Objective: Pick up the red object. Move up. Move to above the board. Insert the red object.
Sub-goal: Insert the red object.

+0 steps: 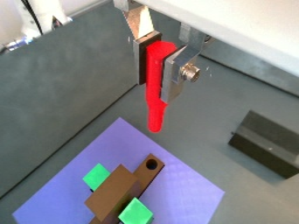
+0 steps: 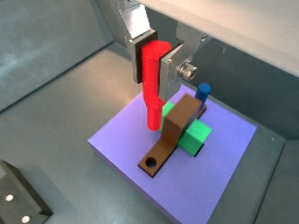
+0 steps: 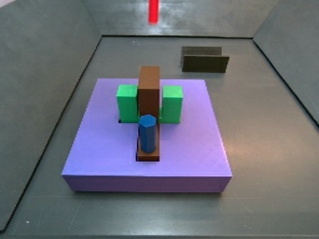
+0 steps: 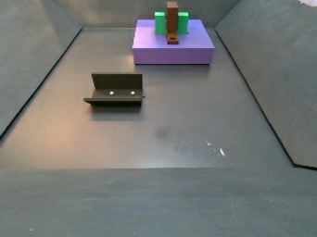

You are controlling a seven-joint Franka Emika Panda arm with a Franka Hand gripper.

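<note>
My gripper (image 1: 158, 77) is shut on the red object (image 1: 156, 96), a slim red peg that hangs upright between the fingers; both wrist views show this grip (image 2: 152, 74). The peg's lower end (image 3: 155, 11) shows at the top edge of a side view, high in the air. The board (image 2: 176, 133) is a narrow brown strip on the purple slab (image 2: 122, 140), below the peg. It has an open hole (image 2: 149, 164) at one end and a blue peg (image 2: 202, 91) at the other. Green blocks (image 3: 127, 103) flank it. The gripper is out of view in both side views.
The fixture (image 4: 115, 90) stands on the grey floor away from the slab, also seen in a wrist view (image 1: 268, 142). Grey walls ring the floor (image 4: 161, 139). The slab (image 4: 173, 51) sits near the far wall.
</note>
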